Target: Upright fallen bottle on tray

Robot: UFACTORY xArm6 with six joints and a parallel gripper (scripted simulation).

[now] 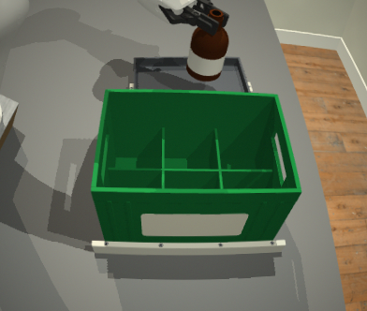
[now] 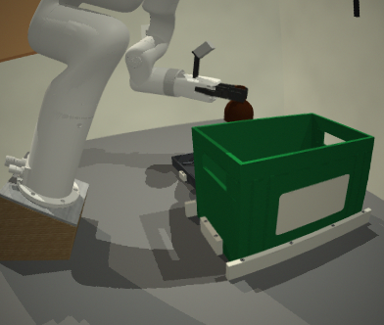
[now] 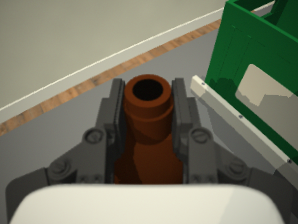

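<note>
Bottle (image 1: 207, 52), blank white label, in jaws.

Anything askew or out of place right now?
Nothing stands out. The gripper clamps the brown bottle by its neck, roughly upright over the tray. The green crate sits level.

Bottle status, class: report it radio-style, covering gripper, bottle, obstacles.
Gripper shut on bottle neck. Bottle upright, over tray; contact with tray not visible. Green crate beside tray, apart from bottle.
</note>
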